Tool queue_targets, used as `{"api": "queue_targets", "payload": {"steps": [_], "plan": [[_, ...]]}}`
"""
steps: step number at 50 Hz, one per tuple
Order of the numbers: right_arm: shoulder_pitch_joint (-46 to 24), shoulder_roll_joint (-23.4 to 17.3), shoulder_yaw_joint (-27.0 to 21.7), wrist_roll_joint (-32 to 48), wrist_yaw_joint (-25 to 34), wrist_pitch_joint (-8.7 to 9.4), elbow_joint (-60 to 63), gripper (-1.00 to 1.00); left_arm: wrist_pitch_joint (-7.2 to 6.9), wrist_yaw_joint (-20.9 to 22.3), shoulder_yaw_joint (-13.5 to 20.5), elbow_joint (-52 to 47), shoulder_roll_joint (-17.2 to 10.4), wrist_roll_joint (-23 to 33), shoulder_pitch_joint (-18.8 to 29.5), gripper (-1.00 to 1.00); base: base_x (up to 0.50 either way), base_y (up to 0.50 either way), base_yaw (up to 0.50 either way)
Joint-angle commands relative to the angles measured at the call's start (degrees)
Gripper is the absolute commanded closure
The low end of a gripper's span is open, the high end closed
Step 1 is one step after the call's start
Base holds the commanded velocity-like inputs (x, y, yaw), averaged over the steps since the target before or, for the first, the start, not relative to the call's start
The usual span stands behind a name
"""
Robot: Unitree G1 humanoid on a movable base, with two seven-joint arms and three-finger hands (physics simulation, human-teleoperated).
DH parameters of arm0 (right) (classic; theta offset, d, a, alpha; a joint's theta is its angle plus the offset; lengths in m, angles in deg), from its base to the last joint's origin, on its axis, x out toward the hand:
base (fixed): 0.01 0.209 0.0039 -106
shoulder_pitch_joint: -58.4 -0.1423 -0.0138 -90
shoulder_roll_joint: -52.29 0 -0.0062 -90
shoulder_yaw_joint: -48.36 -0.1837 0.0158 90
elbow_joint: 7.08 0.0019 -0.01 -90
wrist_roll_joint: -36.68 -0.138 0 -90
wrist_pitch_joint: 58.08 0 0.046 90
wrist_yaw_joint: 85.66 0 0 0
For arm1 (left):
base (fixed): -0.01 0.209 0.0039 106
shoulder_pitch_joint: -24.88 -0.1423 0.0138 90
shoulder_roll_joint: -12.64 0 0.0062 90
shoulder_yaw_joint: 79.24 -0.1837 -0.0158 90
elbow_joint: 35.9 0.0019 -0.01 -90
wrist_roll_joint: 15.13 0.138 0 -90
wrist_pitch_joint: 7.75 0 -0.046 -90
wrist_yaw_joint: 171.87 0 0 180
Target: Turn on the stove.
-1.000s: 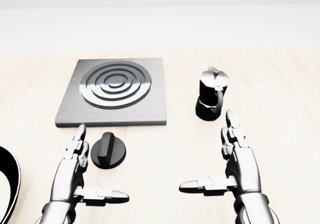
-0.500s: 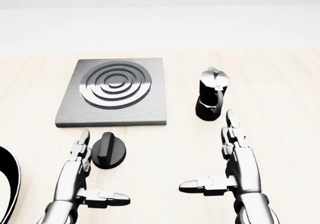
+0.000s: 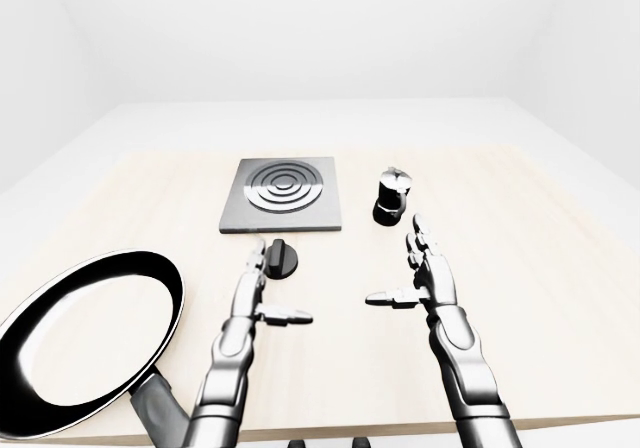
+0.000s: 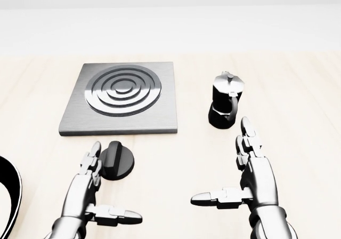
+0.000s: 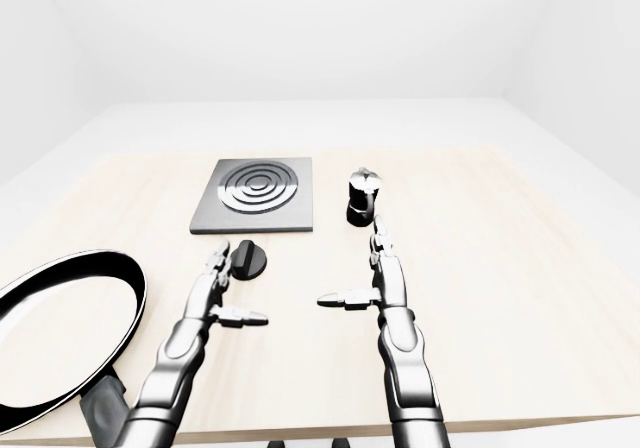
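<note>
Grey ringed stove (image 4: pixel 121 97), black knob (image 4: pixel 118 160), black moka pot (image 4: pixel 224 107)

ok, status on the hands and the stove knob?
Left hand open, fingertips beside the knob, no grip. Right hand open, idle near the moka pot. Stove plate bare. Nothing blocking the knob.

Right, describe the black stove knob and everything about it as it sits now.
The knob is a matte black round disc with a raised grip bar across its top, running nearly toward the stove plate. It lies flat on the pale wooden table, just below the plate's lower edge and apart from it. The left hand is open, its fingertips at the knob's left rim; whether they touch is unclear. No fingers close round it.
</note>
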Motion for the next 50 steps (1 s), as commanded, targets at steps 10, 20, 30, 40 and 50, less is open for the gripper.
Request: {"api": "queue_targets", "payload": {"steps": [10,20,30,40,50], "plan": [[-0.2,-0.1,-0.1,-0.1,0.1,-0.5,-0.8,-1.0,-0.16,1.2,-1.6,-2.3,0.7,1.5,-1.8,-1.0,0.0,0.0,0.0],[0.1,0.0,0.0,0.0,0.1,0.16,0.1,-1.0,-0.27,2.3,-2.6,-4.2,0.9,2.3,-3.0,-1.0,0.0,0.0,0.0],[0.1,0.0,0.0,0.0,0.2,0.26,0.2,-1.0,-0.2,4.3,-3.8,-5.4,1.1,3.1,-3.8,-1.0,0.0,0.0,0.0],[-0.1,0.0,0.0,-0.1,0.2,0.14,-0.1,-1.0,0.51,8.4,-5.9,-6.5,1.6,4.0,-3.3,-1.0,0.0,0.0,0.0],[-0.3,-0.1,-0.1,-0.1,0.3,-0.51,-1.0,-1.0,-0.07,8.9,-6.0,-7.4,1.9,5.2,-0.8,-1.0,0.0,0.0,0.0]]}}
